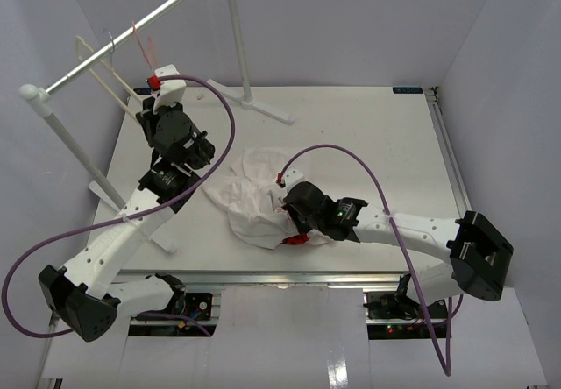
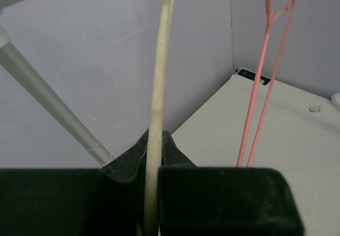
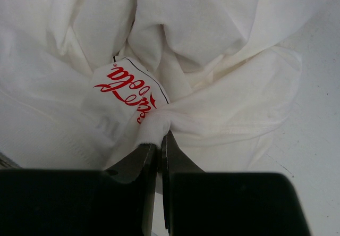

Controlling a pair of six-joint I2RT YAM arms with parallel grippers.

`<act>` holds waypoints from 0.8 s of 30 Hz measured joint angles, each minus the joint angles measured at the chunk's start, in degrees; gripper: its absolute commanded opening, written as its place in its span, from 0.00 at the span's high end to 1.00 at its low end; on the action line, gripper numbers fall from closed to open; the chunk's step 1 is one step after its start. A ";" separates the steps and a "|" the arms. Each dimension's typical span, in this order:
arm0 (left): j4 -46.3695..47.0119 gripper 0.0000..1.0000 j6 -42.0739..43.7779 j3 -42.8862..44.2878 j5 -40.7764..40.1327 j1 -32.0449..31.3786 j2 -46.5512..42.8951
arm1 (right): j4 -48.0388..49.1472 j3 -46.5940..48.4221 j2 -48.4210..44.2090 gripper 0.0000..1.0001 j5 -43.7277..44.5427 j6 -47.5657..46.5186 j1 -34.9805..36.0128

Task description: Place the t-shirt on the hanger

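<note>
Clenching left gripper [image 2: 153,150] on a bar of the beige hanger [image 2: 159,82], hanging on the rail [image 1: 175,1] beside a pink wire hanger [image 2: 254,98]; pinching right gripper [image 3: 159,148] on a fold of the crumpled t-shirt [image 3: 212,39], lying bunched on the table [image 1: 368,135]

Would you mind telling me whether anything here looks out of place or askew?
The t-shirt lies crumpled in a heap on the table rather than spread flat, with the right gripper pinching a fold beside its red-script label. The left gripper is closed on the hanger. Nothing looks spilled or damaged.
</note>
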 measured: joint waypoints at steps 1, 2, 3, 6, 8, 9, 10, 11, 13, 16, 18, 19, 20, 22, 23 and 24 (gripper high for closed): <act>-0.12 1.00 0.55 0.81 -0.20 0.00 0.00 | 0.00 0.03 0.08 0.92 0.00 -0.05 0.00; -0.19 1.00 1.04 1.70 -0.37 -0.02 0.05 | -0.01 0.04 0.11 0.92 0.00 -0.10 0.00; -0.22 1.00 1.49 2.64 -0.51 -0.05 0.12 | -0.02 0.04 0.12 0.92 0.00 -0.15 0.00; -0.20 1.00 3.29 5.54 -1.32 -0.49 0.16 | 0.00 0.04 0.26 0.92 0.00 -0.29 0.00; -0.09 1.00 4.60 7.15 -2.58 -1.42 0.11 | 0.00 0.06 0.50 0.92 0.00 -0.43 0.00; -0.06 1.00 5.22 7.62 -3.38 -2.09 0.05 | 0.00 0.06 0.62 0.92 0.00 -0.50 0.00; -0.06 1.00 5.84 7.84 -4.19 -2.93 -0.03 | 0.00 0.06 0.71 0.92 0.00 -0.58 0.00; -0.06 1.00 6.48 7.84 -4.81 -3.94 -0.15 | 0.00 0.06 0.77 0.92 0.00 -0.60 0.00; 0.15 1.00 7.70 7.78 -5.92 -6.56 -0.44 | -0.01 0.07 0.78 0.92 0.00 -0.68 0.00; 2.26 1.00 10.01 6.10 -6.27 -10.59 -1.80 | -0.02 0.13 0.78 0.92 -0.02 -0.77 0.00; 4.33 1.00 11.97 3.29 -6.26 -12.23 -3.82 | 0.00 0.15 0.78 0.92 -0.02 -0.79 0.00; 5.49 1.00 12.89 1.83 -6.22 -12.89 -4.98 | 0.00 0.15 0.78 0.92 -0.02 -0.79 0.00; 6.38 1.00 13.52 0.65 -6.18 -13.29 -5.98 | -0.01 0.15 0.78 0.92 -0.02 -0.79 0.00; 7.32 1.00 14.16 -1.01 -6.30 -13.46 -7.57 | -0.02 0.17 0.78 0.92 -0.02 -0.81 0.00; 7.54 1.00 14.27 -1.57 -6.40 -13.46 -8.21 | -0.02 0.17 0.78 0.92 -0.02 -0.81 0.00; 7.53 1.00 14.07 -1.76 -6.41 -13.46 -8.60 | -0.02 0.17 0.78 0.92 -0.02 -0.81 0.00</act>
